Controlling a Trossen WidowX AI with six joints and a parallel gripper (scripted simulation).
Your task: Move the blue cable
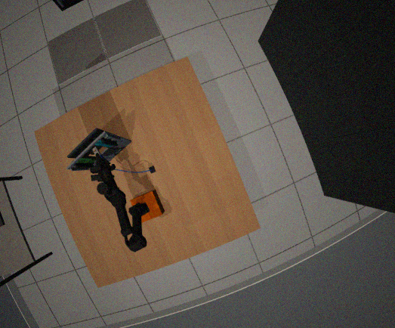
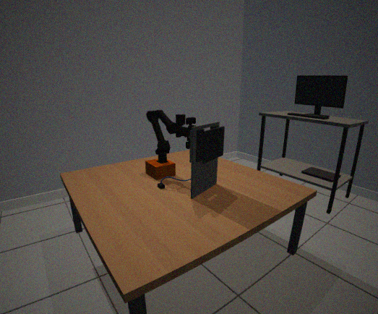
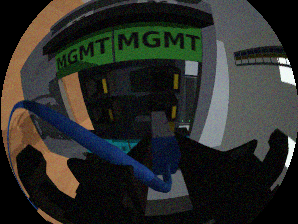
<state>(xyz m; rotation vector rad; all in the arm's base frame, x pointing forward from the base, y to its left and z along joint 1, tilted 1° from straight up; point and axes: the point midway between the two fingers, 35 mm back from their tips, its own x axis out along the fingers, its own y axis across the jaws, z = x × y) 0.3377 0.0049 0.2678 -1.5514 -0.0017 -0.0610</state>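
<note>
We are gripping the blue cable's plug (image 3: 165, 154) in our pincer (image 3: 161, 137), facing green MGMT labels (image 3: 159, 41) (port contact unclear).

In the exterior view we see the arm (image 1: 121, 215) (image 2: 157, 130) standing on its base (image 1: 153, 202) (image 2: 160, 171), left of and behind the rack (image 1: 120, 143) (image 2: 204, 177). Both stand on the tabletop (image 1: 205, 189) (image 2: 160, 231). The block (image 1: 152, 169) (image 2: 161, 186) lies before the base. Behind the tabletop, to our right, the cart (image 1: 1, 179) (image 2: 337, 163) bears the monitor (image 2: 321, 90), with the keyboard (image 2: 308, 116) before it.
</note>
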